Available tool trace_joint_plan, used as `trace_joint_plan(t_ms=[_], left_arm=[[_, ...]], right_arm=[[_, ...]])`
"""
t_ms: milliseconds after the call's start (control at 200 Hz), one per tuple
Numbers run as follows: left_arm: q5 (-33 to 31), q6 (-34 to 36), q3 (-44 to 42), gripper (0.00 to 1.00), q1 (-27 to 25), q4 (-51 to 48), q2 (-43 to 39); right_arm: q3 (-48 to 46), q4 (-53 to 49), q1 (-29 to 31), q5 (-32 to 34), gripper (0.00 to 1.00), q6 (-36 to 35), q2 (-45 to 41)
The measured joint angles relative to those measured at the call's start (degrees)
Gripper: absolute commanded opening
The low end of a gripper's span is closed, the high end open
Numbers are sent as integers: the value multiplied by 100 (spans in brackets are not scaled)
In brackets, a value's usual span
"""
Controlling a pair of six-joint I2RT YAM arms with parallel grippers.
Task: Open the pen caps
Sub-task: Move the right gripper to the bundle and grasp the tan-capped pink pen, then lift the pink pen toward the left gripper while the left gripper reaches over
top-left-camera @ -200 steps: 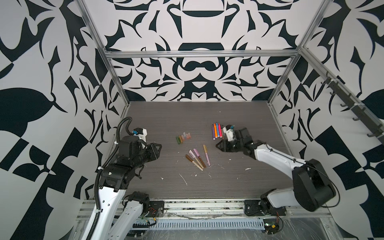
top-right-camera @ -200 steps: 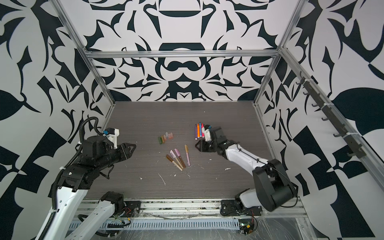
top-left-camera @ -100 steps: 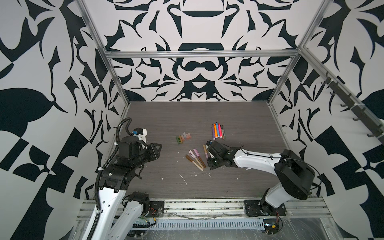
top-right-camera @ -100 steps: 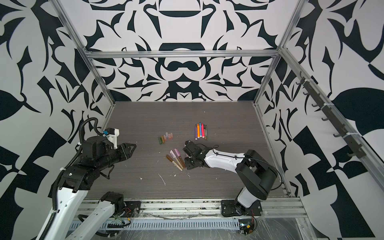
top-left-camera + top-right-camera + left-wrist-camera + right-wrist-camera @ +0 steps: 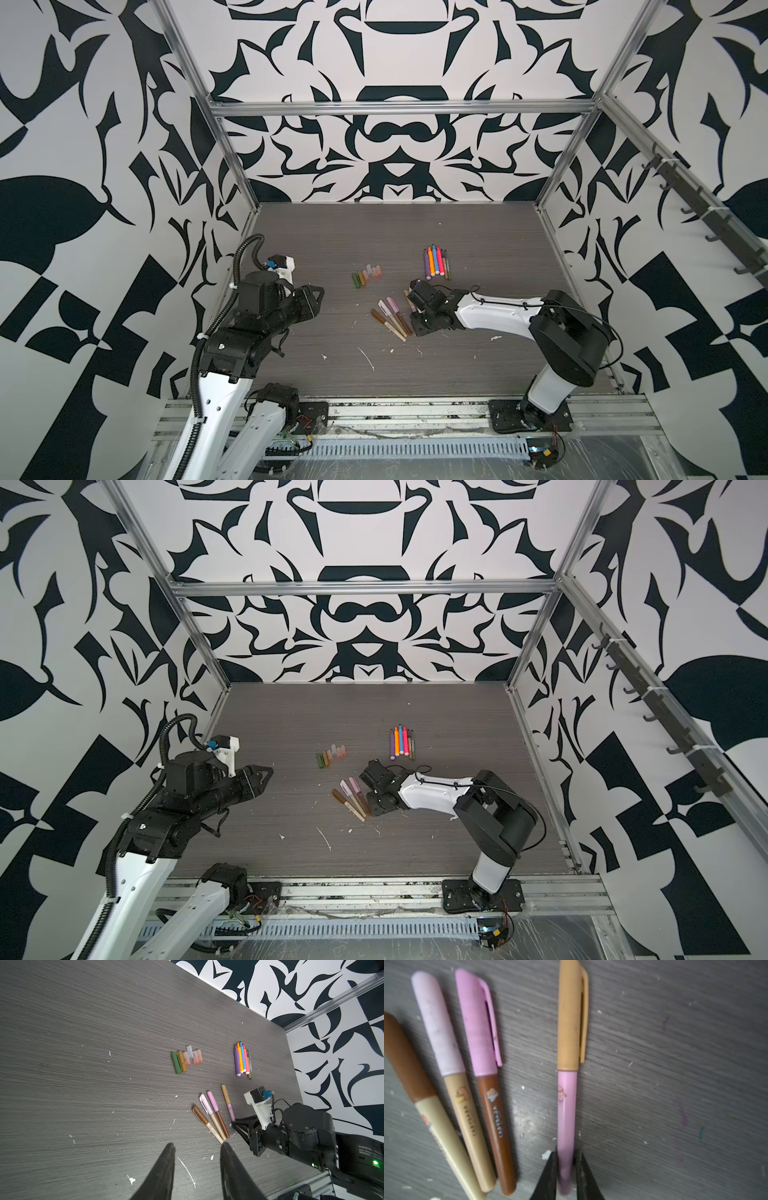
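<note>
The right gripper point(image 5: 566, 1152) has swung away from the bundle of open pens point(image 5: 435, 262) and come down near the middle of the table point(image 5: 332, 232). Its jaws have drawn in and now pinch the tail end of the pink pen point(image 5: 566, 1109), whose tan cap point(image 5: 569, 1016) is still seated at the other end. That looks like the start of the next uncapping: a row of loose caps point(image 5: 367, 275) already lies at 11 o'clock of this spot and the open pens at 1 o'clock, while four pens keep their caps. The left gripper point(image 5: 197, 1145) has not moved; it hangs at 9 o'clock, well apart, its jaws spread with nothing between them, so it has yet to travel in and take the cap. The three other capped pens point(image 5: 212, 1118) fan out just beside the pink pen on its 9 o'clock side, and their tails come near its gripped end, so a straight lift seems safer than a drag that way. The cap end, pointing toward 12 o'clock, stands clear of them with bare board around it. From 6 o'clock to the front rail there is open table with only white flecks point(image 5: 368, 359). The side wall at 3 o'clock is well off, though the right arm itself lies across that stretch
</note>
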Motion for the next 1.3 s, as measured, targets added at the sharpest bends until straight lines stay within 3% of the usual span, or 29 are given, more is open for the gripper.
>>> trace_joint_plan(t_ms=[80,280,390,490,660,880,1050,1300], left_arm=[[-2,0,0,40,0,0,11],[144,-17,-2,45,0,4,199],[466,-179,-59,43,0,179,531],[1005,-732,-610,41,-52,1084,940],[938,-1631,-1163,42,-1084,2297,2273],[501,-1932,-330,42,-2275,2977,3753],[348,-1976,-20,41,-2542,3174,4288],[247,-2000,-9,39,-2627,3187,4452]], right_arm=[[2,20,0,-24,7,-20,-7],[-173,57,-63,-175,4,-195,-420],[-269,63,-116,-723,2,-295,-997],[-271,236,-146,-1370,0,-264,-1322],[-487,625,-52,-2109,0,46,-1593],[-570,610,70,-2258,0,247,-1718],[-634,549,52,-2221,0,376,-1840],[-645,531,76,-2229,0,393,-2004]])
